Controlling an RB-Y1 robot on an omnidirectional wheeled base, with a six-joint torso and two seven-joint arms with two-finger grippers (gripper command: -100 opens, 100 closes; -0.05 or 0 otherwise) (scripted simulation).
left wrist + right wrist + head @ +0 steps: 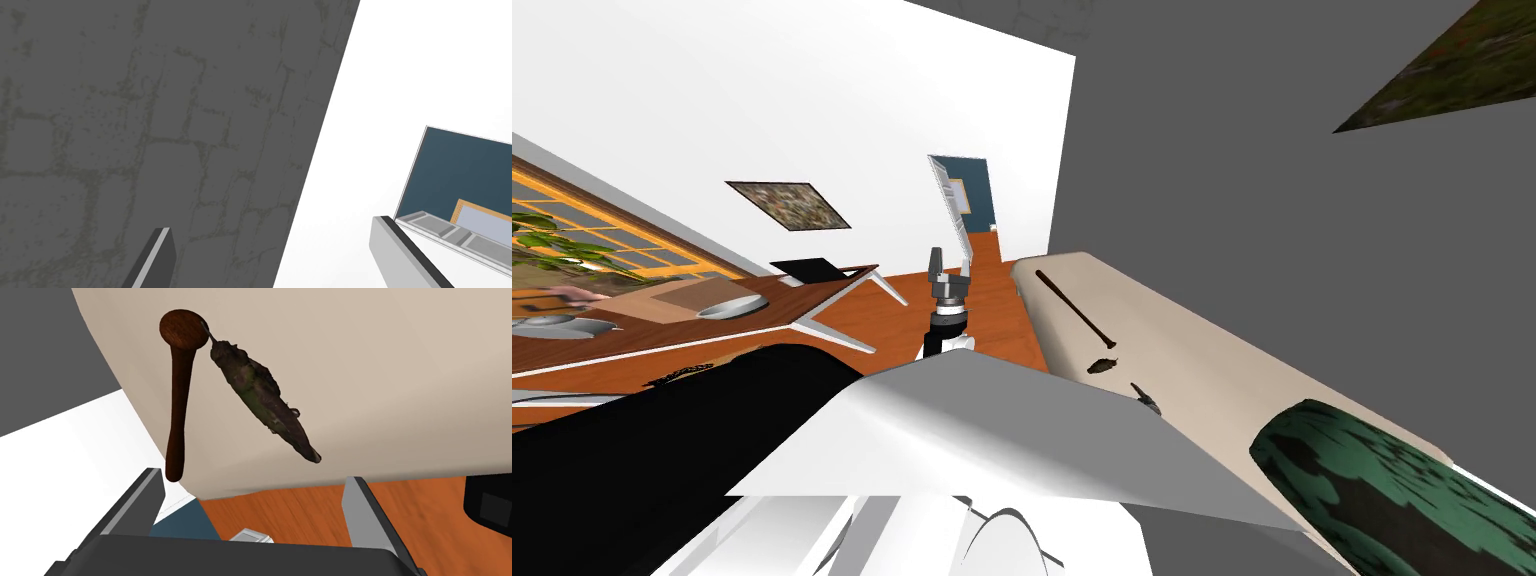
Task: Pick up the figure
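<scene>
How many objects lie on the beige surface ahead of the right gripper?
2: a brown club, and the dark figure beside it, its thin tip at the club's knob. Others may be hidden outside the right wrist view.

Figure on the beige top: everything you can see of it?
The figure is slim, tapered and lumpy, mottled dark brown with green patches; material unclear. It lies on the beige surface near its edge. Its thin pointed tip reaches the knob end of a dark brown club, the two splaying apart. The open right hand faces it, not touching.
</scene>
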